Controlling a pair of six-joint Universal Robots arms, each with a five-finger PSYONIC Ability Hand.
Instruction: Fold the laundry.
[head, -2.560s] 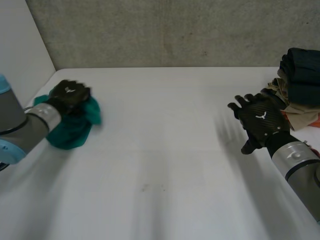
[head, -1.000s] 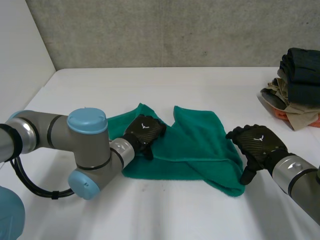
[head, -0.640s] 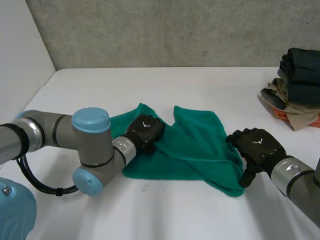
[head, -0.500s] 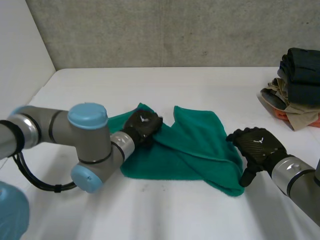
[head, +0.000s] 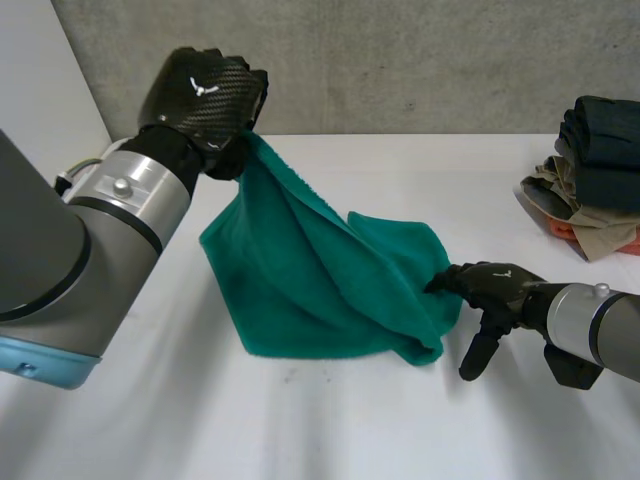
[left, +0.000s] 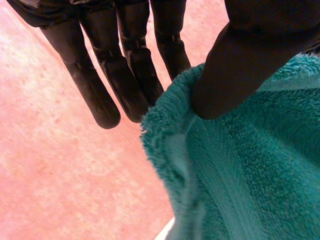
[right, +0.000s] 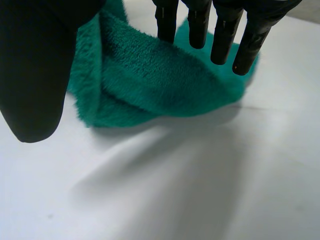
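– Where is the towel (head: 310, 270) at the moment?

– Half in the air. The left hand (head: 205, 95) has it by one corner, high above the far left part of the table (head: 400, 170), and the green cloth slopes down from there in long folds to the near middle, where its lower edge lies on the white surface.

– Is that a proper hold, from where you stand?

– Yes. In the left wrist view the thumb (left: 240, 65) presses into the thick hem, with the fingers (left: 125, 75) stretched out close behind it, so the corner is pinched between them. Seen from above, the hand looks closed round the cloth like a fist.

– And the right hand (head: 500, 288)?

– Low down at the near right, just off the table, reaching in towards the towel's right end. Its fingers (right: 222, 35) are straight and spread a little, with the tips at the bunched right edge of the cloth. The thumb (right: 35, 75) hangs well apart from them, pointing down at the table. Nothing is clamped there; the hand is slack and holds nothing.

– Anything else on the table?

– A pile of clothes (head: 598, 175) at the far right edge, dark pieces on top of beige ones, well apart from the towel.
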